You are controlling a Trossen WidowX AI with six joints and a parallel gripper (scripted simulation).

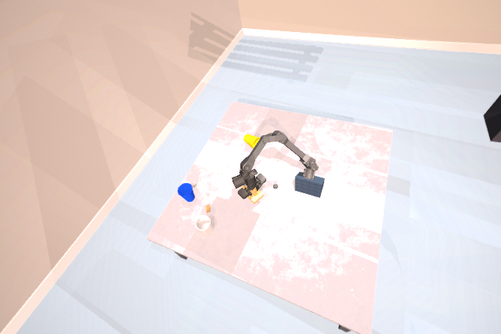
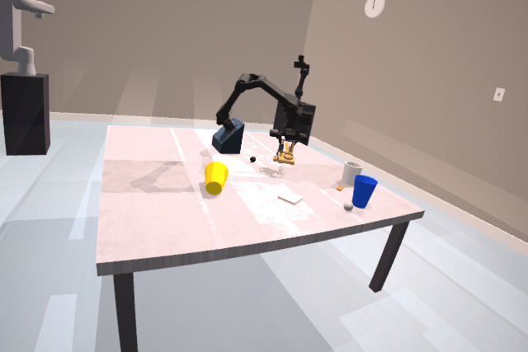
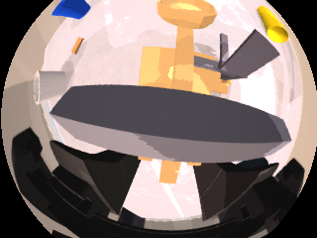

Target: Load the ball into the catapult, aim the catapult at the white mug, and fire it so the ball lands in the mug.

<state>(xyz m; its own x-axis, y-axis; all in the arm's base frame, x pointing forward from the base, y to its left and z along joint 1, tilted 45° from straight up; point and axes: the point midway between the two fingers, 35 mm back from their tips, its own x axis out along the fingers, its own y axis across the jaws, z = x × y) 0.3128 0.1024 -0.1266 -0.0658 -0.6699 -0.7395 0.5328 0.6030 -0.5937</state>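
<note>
My gripper (image 1: 252, 187) (image 2: 286, 144) (image 3: 166, 171) is shut on the orange catapult (image 1: 255, 197) (image 2: 284, 161) (image 3: 155, 66) and holds it a little above the table. A dark grey bar (image 3: 168, 116) crosses the catapult in the wrist view. The visible part of its cup (image 3: 187, 9) shows no ball. A small black ball (image 1: 275, 185) (image 2: 252, 159) lies on the table between the catapult and the arm's base. A grey ball (image 1: 193, 184) (image 2: 347, 206) lies beside the blue cup. The white mug (image 1: 203, 224) (image 2: 352, 174) (image 3: 52, 85) stands upright.
The blue cup (image 1: 186, 192) (image 2: 363, 191) (image 3: 72, 8) stands near the mug. A small orange block (image 1: 207, 208) (image 2: 340, 188) (image 3: 77, 46) lies by the mug. A yellow cup (image 1: 251, 140) (image 2: 215, 177) (image 3: 271, 24) and a flat white piece (image 2: 290, 194) are also on the table.
</note>
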